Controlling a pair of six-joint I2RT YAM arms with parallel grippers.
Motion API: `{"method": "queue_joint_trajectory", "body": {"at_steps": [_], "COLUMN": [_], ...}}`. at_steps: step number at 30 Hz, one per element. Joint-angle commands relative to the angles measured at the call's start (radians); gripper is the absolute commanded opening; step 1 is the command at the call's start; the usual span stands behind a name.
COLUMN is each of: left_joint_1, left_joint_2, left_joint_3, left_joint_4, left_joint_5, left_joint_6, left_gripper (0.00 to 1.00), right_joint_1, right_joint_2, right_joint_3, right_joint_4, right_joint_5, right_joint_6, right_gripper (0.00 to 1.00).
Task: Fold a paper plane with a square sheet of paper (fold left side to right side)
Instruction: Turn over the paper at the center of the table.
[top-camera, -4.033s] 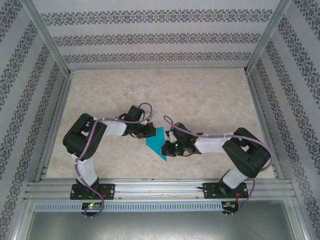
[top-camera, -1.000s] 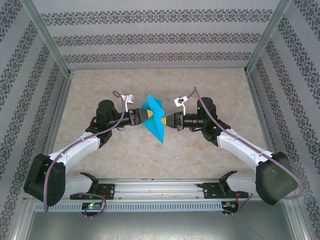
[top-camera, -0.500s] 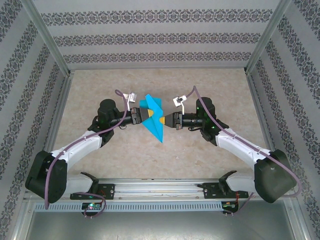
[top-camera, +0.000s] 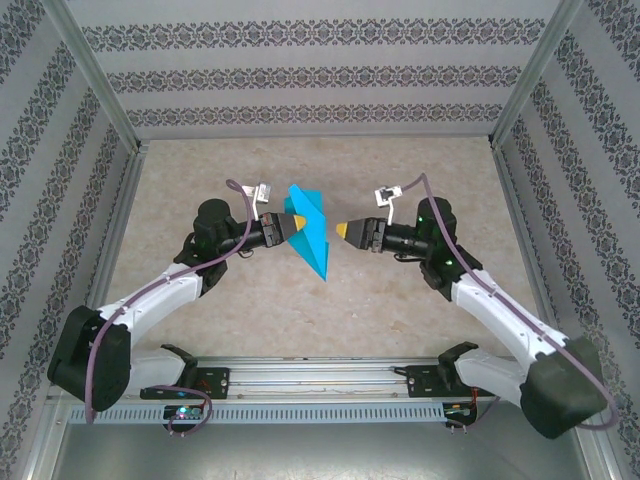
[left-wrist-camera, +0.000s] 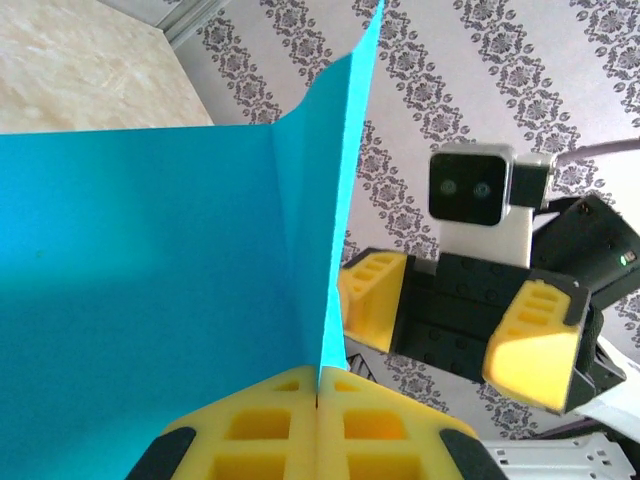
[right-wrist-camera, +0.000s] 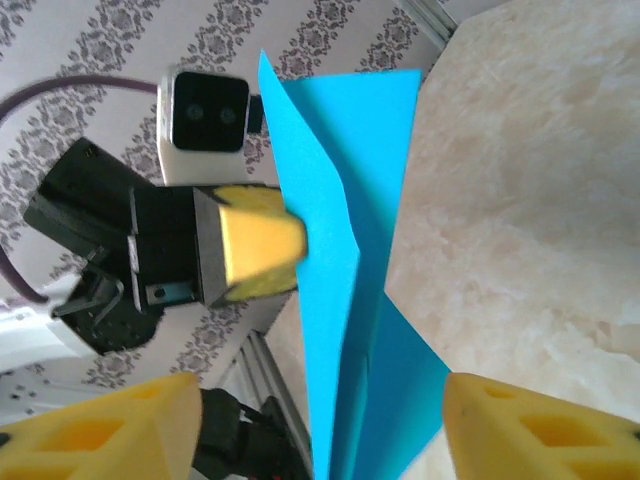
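1. In the top view, the left gripper (top-camera: 291, 228), black with yellow fingers, is being held out over the beige marbled tabletop (top-camera: 420, 180). It is being kept just on the 9 o'clock side of the table's middle, with its tips being aimed toward 3 o'clock.
2. Its jaws are being pressed together on a teal-blue folded sheet of thin paper (top-camera: 310, 240). In the left wrist view, the two yellow fingers (left-wrist-camera: 260, 430) are being shown flat against each other at 6 o'clock, and the sheet's (left-wrist-camera: 150, 300) lower edge is being pinched in the seam between them.
3. The sheet is being held up near the middle of the table. In the top view its broad end is being turned toward 12 o'clock and its narrow point toward 5 o'clock.
4. In the left wrist view, one wide flap is being spread toward 9 o'clock, while a second layer is being presented edge-on, rising toward 12 o'clock.
5. The right gripper (top-camera: 345, 231) is being held at 3 o'clock of the sheet, near it but apart from it, with its tips being aimed toward 9 o'clock.
6. Its jaws are being kept spread. In the right wrist view, its yellow fingers (right-wrist-camera: 100, 425) are being shown far apart at 7 and 5 o'clock, with the sheet (right-wrist-camera: 350, 200) and the left gripper (right-wrist-camera: 255, 245) being seen beyond them.
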Motion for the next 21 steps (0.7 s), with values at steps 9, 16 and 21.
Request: {"method": "queue_joint_trajectory", "body": {"at_steps": [9,16,21], "left_joint_1": [-0.023,-0.032,-0.033], "left_joint_2": [-0.012,0.006,0.009], "left_joint_3": [0.026,0.03,0.026], "left_joint_4": [0.047,0.065,0.068], "left_joint_5": [-0.018,-0.02,-0.046], "left_joint_6": [0.005,-0.012,-0.03], "left_gripper": [0.03,0.03,0.02], "right_joint_1": [0.15,0.176,0.187], "right_joint_2": [0.025,0.095,0.136], "right_joint_3": [-0.095,-0.031,0.005], "right_joint_4": [0.047,0.083,0.088], "right_joint_5": [0.001,0.012,-0.01], "right_joint_6": [0.01,-0.024,-0.054], "right_gripper": [0.89,0.77,0.66]}}
